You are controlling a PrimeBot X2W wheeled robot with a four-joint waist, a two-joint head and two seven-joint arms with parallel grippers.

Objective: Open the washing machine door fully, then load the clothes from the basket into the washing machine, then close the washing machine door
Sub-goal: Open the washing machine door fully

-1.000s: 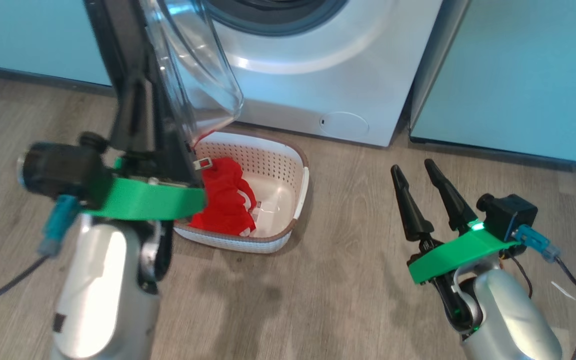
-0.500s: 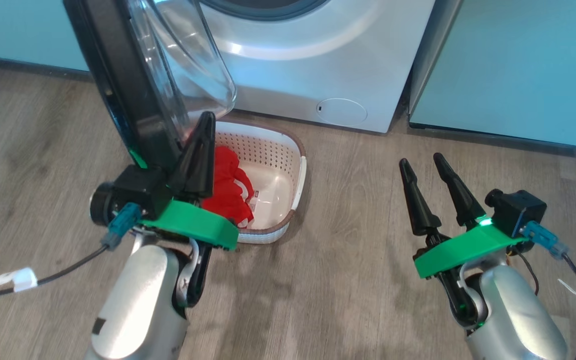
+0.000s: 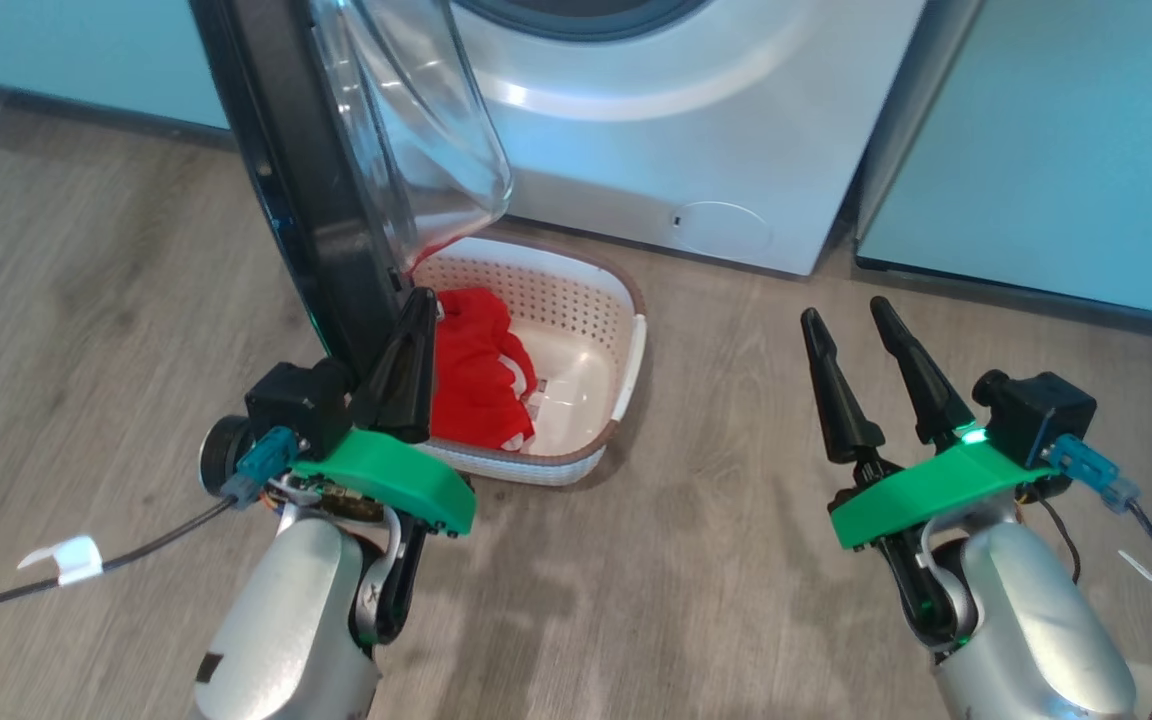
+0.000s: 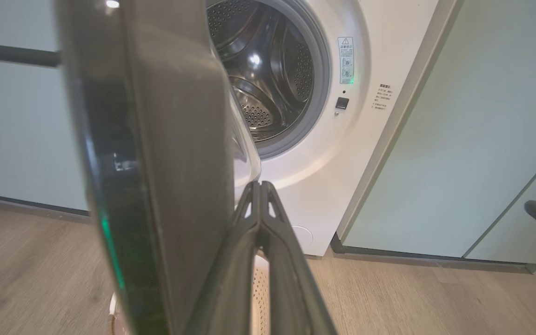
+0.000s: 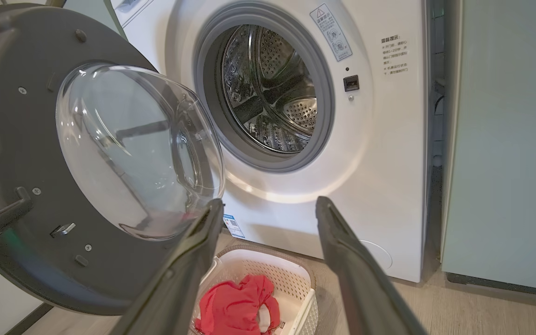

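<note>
Back comes the left claw (image 3: 421,300), pinched together, beside the washing machine door (image 3: 286,150); right claw (image 3: 844,310) wide apart. Next, likely, the clothes (image 3: 476,380) ahead.

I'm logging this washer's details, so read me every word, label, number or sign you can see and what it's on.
No text can be read.
Sticker on the washing machine, beside the drum opening: warning triangle; print too small.
Printed lines right of it: too small.
Blue sticker low on the front: blurred.
Label in the basket: too small.
</note>
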